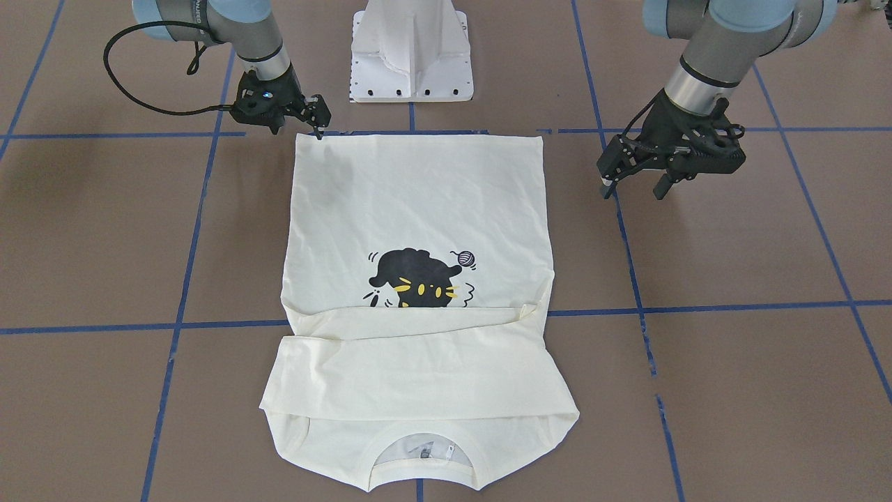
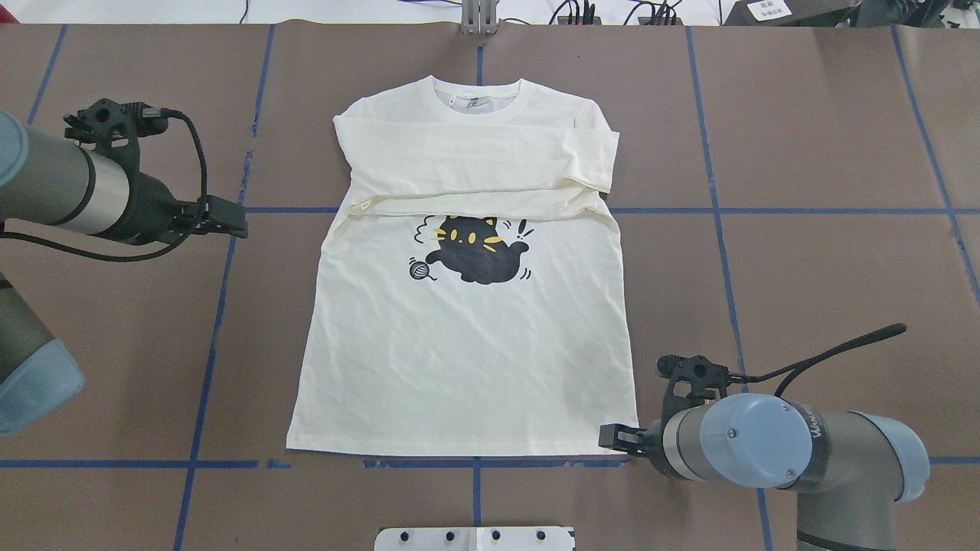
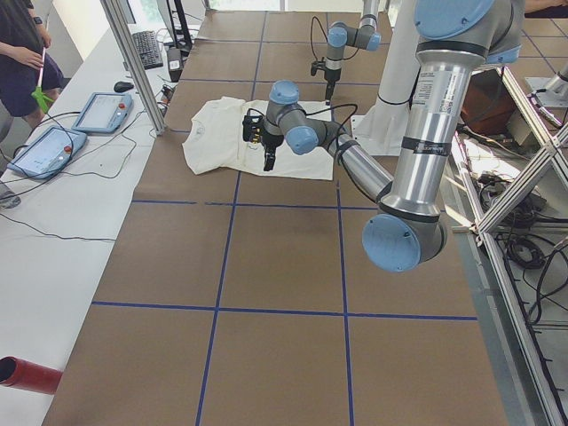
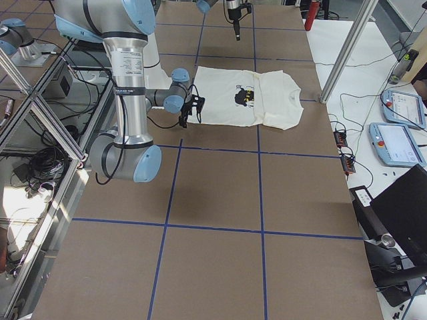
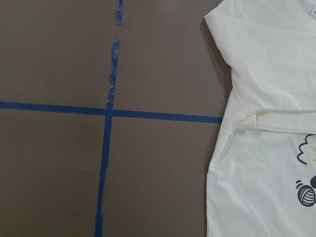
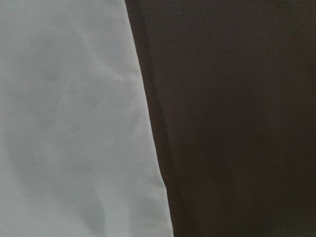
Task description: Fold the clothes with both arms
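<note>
The cream long-sleeved T-shirt [image 1: 418, 202] [image 2: 467, 344] lies flat on the brown table, cat graphic up. Its collar points away from the robot, and both sleeves are folded across the chest over part of the print. My right gripper [image 1: 298, 129] [image 2: 616, 438] is low at the near hem corner. It looks open, with one fingertip at the hem edge and the other off the cloth. My left gripper [image 1: 633, 187] [image 2: 232, 218] hovers open and empty over bare table beside the shirt's side edge, level with the sleeve fold. The left wrist view shows that shirt edge [image 5: 256, 148]; the right wrist view shows a straight shirt edge.
Blue tape lines [image 2: 210, 337] grid the table. The white pedestal base [image 1: 411, 56] stands just behind the hem. A side bench with tablets [image 3: 53, 146], cables and a person [image 3: 22, 44] lies beyond the collar end. A red cylinder [image 3: 27, 374] lies at that bench's near end.
</note>
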